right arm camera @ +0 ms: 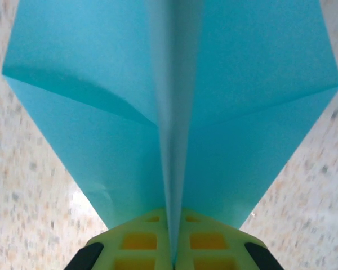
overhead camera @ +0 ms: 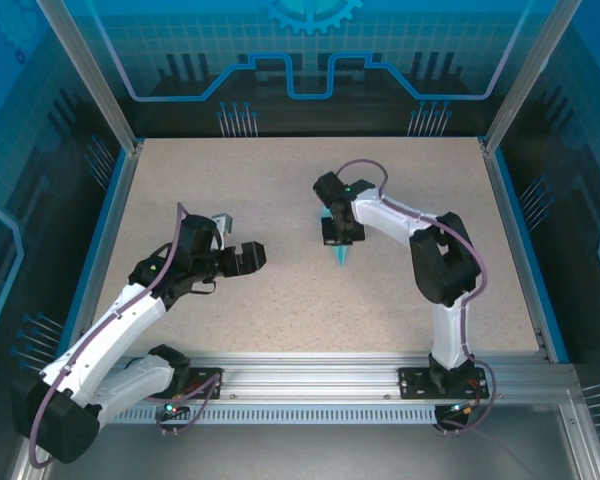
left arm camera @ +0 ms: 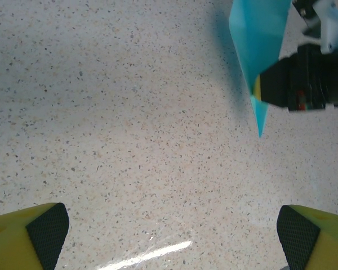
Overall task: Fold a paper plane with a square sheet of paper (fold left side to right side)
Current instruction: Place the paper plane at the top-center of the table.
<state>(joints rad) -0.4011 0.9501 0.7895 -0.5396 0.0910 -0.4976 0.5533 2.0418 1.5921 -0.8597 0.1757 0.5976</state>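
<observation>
Two yellow fingers of the right gripper [right arm camera: 173, 247] are clamped on the plane [right arm camera: 101, 112] along its centre crease, seen close from the right wrist. From above, the plane is mid-table [overhead camera: 280, 320], tip toward the bases. To its left, the left gripper [overhead camera: 240, 238] is spread wide, holding nothing.

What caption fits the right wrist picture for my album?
The shut right gripper pinches the centre crease of the cyan paper plane, wings spread above the speckled table.
</observation>
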